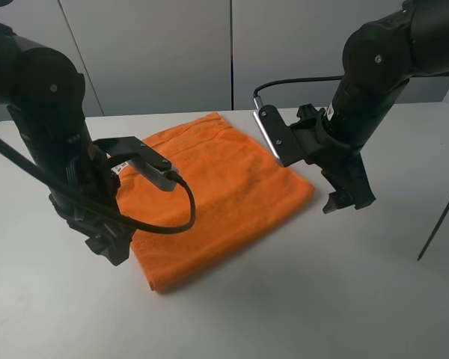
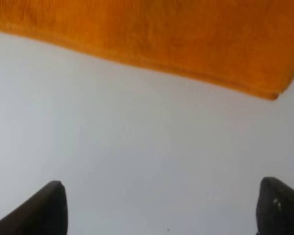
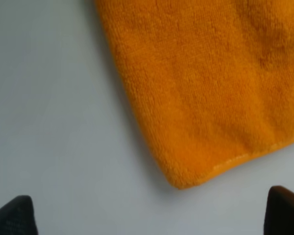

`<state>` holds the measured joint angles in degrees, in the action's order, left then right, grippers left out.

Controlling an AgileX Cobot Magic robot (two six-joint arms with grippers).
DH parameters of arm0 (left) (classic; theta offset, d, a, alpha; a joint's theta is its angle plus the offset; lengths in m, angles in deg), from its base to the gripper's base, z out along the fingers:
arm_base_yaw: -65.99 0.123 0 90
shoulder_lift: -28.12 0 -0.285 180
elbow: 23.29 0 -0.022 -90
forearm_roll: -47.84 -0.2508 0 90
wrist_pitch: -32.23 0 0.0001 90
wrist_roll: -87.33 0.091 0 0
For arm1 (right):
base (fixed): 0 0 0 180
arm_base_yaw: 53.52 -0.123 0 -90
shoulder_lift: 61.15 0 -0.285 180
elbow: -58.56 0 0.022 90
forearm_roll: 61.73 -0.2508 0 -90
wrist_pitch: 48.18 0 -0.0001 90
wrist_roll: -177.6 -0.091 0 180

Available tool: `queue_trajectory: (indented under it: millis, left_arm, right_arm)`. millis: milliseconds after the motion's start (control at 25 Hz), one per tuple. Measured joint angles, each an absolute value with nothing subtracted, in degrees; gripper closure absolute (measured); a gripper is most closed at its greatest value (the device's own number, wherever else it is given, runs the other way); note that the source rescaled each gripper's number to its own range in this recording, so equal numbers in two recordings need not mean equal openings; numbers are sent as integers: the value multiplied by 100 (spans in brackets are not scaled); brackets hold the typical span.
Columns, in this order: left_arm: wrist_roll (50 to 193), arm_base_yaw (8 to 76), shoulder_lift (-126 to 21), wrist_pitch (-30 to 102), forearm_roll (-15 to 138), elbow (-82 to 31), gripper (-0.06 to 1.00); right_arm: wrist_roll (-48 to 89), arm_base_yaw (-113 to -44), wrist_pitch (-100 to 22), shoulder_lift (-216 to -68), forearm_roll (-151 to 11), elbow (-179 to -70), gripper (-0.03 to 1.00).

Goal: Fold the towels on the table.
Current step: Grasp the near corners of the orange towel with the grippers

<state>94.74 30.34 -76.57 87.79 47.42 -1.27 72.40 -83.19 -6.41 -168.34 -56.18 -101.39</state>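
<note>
One white bench (image 1: 299,307) carries everything, and an orange towel (image 1: 224,179) lies flat near its middle (set cornerwise, one corner toward the far edge). Both arms hang low at opposite sides of the towel. The left tool (image 2: 161,215) is spread wide over bare bench just beside a towel edge, holding nothing. The right tool (image 3: 149,215) is likewise spread and empty, just off a corner. A small white label (image 1: 120,169) shows by the left arm.

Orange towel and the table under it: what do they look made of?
Towel: soft pile cloth, likely microfibre; fine nap and stitched hem show in the right wrist view. Table: smooth matte white, no glare; laminate or painted board, cannot tell.
</note>
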Motion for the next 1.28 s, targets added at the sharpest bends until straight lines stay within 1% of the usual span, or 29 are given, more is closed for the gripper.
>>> queue_trajectory:
  millis: [200, 360, 560, 680, 800, 1000, 1280]
  left_arm:
    - [9408, 2598, -7657, 8437, 4730, -127, -6]
    - [9165, 2389, -7662, 8315, 4718, -127, -6]
    - [9028, 2282, -7950, 8173, 4819, 17, -6]
    - [8970, 2246, -8170, 7876, 4922, 320, -6]
    - [8940, 2192, -8213, 7559, 4980, 567, -6]
    - [8878, 1950, -8213, 7183, 4986, 658, -6]
    - [8146, 1885, -8223, 7025, 4347, 667, -6]
  right_arm:
    - [7351, -8267, -802, -17072, -5656, -10139, -3]
    - [7366, -8267, -844, -17194, -5656, -10174, -3]
    - [7386, -8168, -849, -17246, -5656, -10188, -3]
    - [7458, -8147, -837, -17246, -5697, -10201, -3]
    - [7755, -8147, -837, -17246, -6067, -10201, -3]
    - [7948, -8147, -837, -17405, -6226, -10214, -3]
    - [7982, -8147, -929, -17525, -6226, -10304, -3]
